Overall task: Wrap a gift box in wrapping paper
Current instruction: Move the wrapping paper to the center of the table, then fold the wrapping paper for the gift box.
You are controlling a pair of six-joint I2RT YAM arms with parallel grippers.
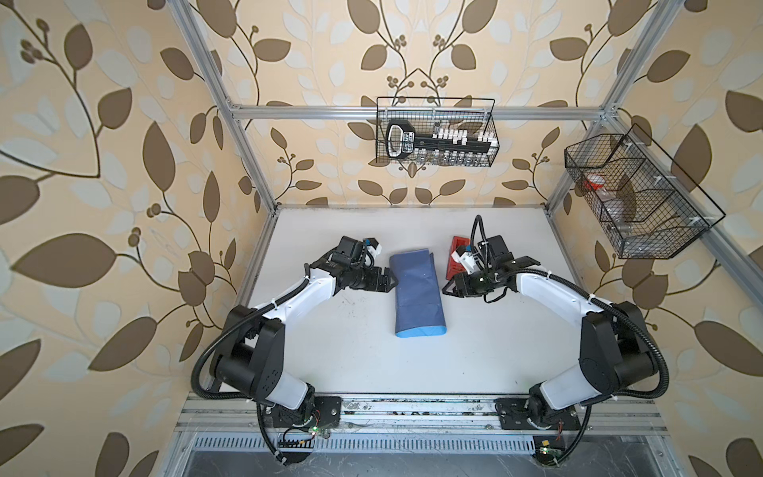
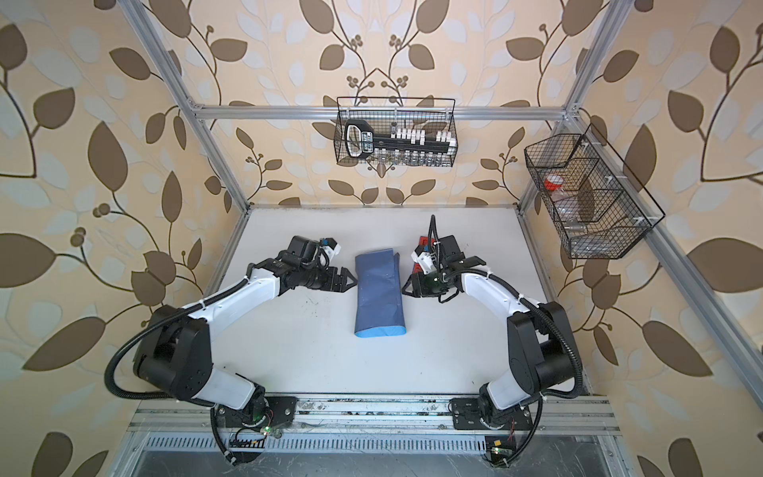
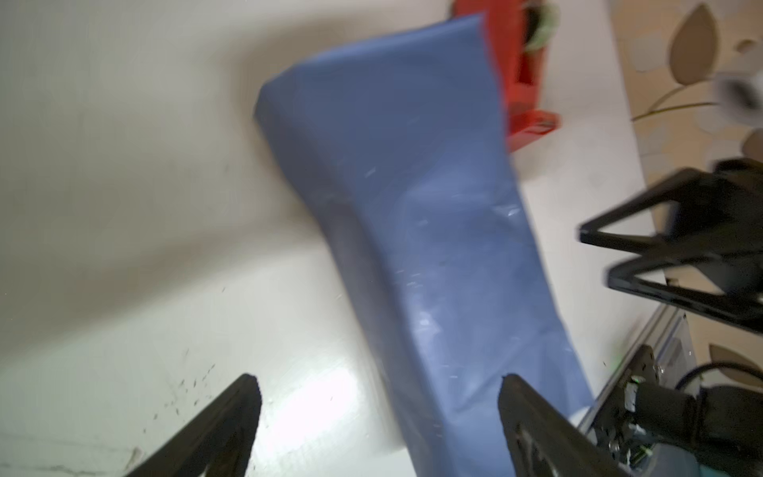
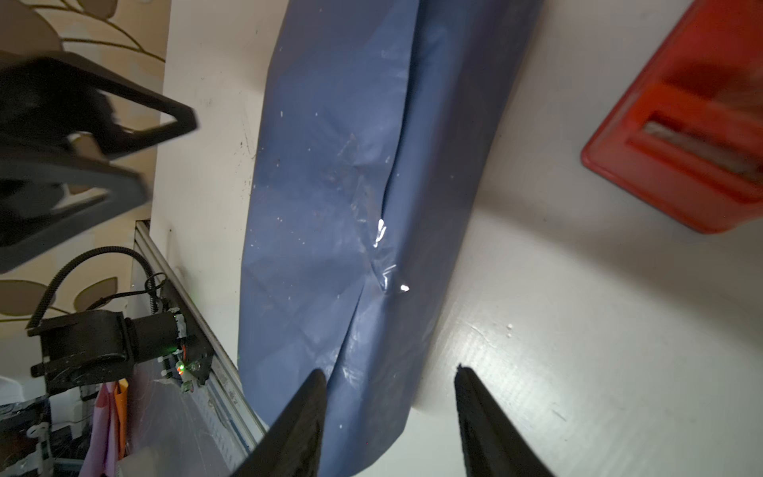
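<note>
- Left gripper (image 1: pixel 393 281): the jaws stand wide apart with nothing clamped between them. Its tips point at the long side of the wrapping paper (image 1: pixel 417 289) and sit just beside that edge.
- Right gripper (image 1: pixel 446 288): the jaws stand apart and hold nothing. Its tips sit just beside the opposite long side of the paper, so the bundle lies between the two grippers.
- Wrapping paper: it is folded into a long bundle lying on the white table (image 1: pixel 351 355), dark slate-blue face outward. A light sky-blue strip shows at the end nearest the arm bases.
- Seam: in the right wrist view an overlap runs lengthwise ahead of the right gripper (image 4: pixel 390 376), with a glossy patch of clear tape (image 4: pixel 382 247) on it.
- Gift box: it is not visible, and whether it lies inside the bundle cannot be told.
- Red tape dispenser (image 1: pixel 455 258): it stands just beyond the right gripper, clear of the paper and partly hidden by that wrist.
</note>
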